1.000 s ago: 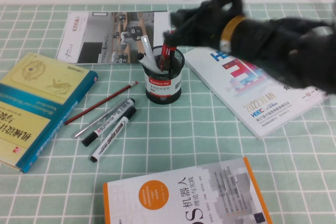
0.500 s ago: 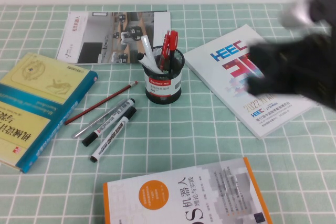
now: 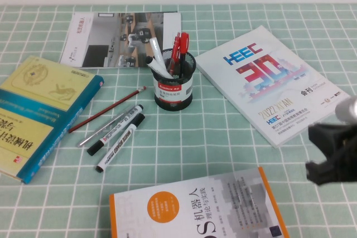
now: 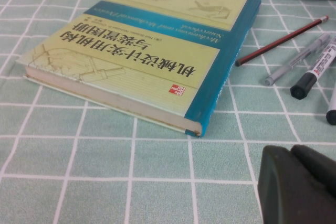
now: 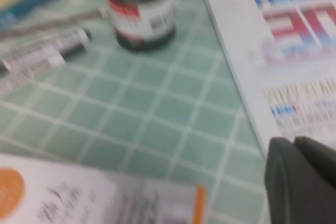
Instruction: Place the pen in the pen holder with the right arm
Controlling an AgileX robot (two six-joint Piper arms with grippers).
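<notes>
Withdrawn from above the pen holder (image 3: 174, 85), the right claw (image 3: 330, 154) now hangs at the worktop's right edge, beside the glossy white booklet (image 3: 268, 85); whether it is clenched I cannot tell. A round black wire-mesh cup with a red-and-white label, the holder stands upright on the green checked worktop (image 3: 223, 137). Two white-barrelled pens lean inside it among red pens. Only a dark edge of the left claw (image 4: 299, 184) shows, near the hardback book (image 4: 142, 56); state unclear.

The blurred pen holder (image 5: 144, 17) stands on the green checked tablecloth (image 5: 157, 114) near markers (image 5: 44, 53), a white booklet (image 5: 294, 51) alongside, the right gripper (image 5: 299, 182) low in the corner.
</notes>
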